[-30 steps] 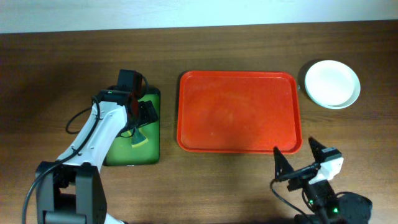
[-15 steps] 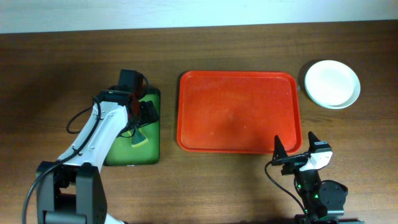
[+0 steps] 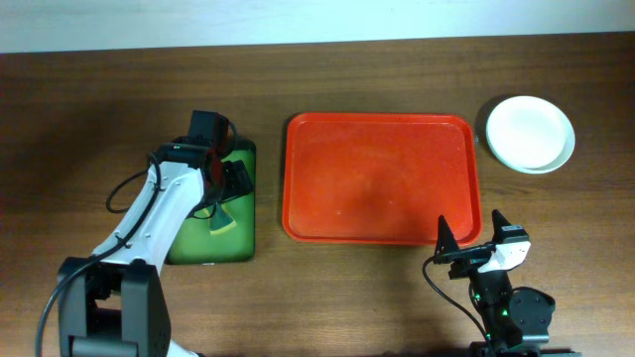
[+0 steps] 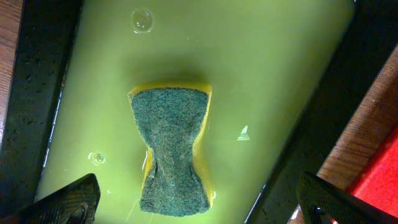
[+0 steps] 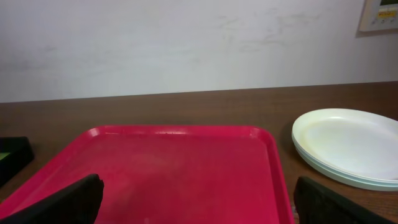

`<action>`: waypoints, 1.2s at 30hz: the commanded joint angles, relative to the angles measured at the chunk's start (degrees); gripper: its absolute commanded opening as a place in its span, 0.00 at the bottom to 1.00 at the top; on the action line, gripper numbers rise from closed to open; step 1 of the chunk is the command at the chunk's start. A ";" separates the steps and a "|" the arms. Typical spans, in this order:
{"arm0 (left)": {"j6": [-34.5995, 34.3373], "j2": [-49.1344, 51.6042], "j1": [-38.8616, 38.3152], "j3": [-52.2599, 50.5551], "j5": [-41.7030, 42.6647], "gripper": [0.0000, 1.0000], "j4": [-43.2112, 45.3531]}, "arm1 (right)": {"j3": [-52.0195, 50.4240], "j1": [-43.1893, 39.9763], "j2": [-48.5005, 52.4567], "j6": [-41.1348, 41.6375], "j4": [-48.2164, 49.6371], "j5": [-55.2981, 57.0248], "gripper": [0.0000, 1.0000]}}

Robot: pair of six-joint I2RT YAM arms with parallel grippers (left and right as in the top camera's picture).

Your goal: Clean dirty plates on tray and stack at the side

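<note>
Nearest us, the right gripper (image 3: 469,236) hovers just off the tray's near rim, towards the tray's right corner. Its fingers are spread wide and hold nothing. The tray (image 3: 382,178) itself lies bare, with no plate on it and no smear that we can make out.

To the left of the tray, close beside its left rim, sits a smaller green tray (image 3: 189,243) holding a shallow pool of liquid. The left gripper (image 4: 198,193) hangs over that pool with its fingers spread apart and empty. The sponge (image 4: 174,149) lies flat in the liquid between them, green scrub side up, and neither finger touches it.

Farther off, beyond the tray's far right corner and apart from its rim, the plates (image 3: 529,133) rest stacked on the tabletop (image 3: 99,99), with a clean white face on top. The right wrist view shows at least two pale rims nested together. We cannot count a third with certainty from that low angle.

We judge the cleaning and stacking done, or all but done, so the step in hand is the withdrawal of the left arm. To do it well, we would raise the left gripper straight up, spread as it is, so it neither drags the sponge nor splashes liquid towards the tray. We would keep the right gripper still by the tray's near rim without swinging towards the stack.
</note>
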 commanded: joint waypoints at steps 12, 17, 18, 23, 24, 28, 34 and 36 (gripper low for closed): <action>23.32 -76.98 -0.20 -44.39 -4.15 0.99 25.29 | -0.46 0.35 -0.39 0.17 -0.24 0.92 0.98; 33.83 -92.63 6.88 -50.82 8.57 0.99 29.57 | -0.46 0.35 -0.33 0.17 -0.24 0.92 0.98; 33.73 -93.46 8.61 -52.17 10.40 0.99 30.99 | -0.46 0.35 -0.33 0.17 -0.24 0.92 0.98; 33.46 -97.74 10.21 -61.96 10.84 0.99 46.93 | -0.46 0.35 -0.28 0.17 -0.24 0.94 0.98; 33.40 -97.74 10.21 -63.01 10.84 0.99 48.02 | -0.46 0.35 -0.28 0.17 -0.24 0.92 0.98; 26.51 -97.74 10.21 -68.00 4.35 0.99 48.39 | -0.46 0.35 -0.28 0.17 -0.24 0.92 0.98; 26.58 -97.74 10.19 -68.00 1.25 0.99 44.68 | -0.46 0.35 -0.28 0.17 -0.24 0.92 0.98; 28.41 -97.74 10.19 -68.00 2.05 0.99 44.46 | -0.46 0.35 -0.28 0.17 -0.24 0.92 0.98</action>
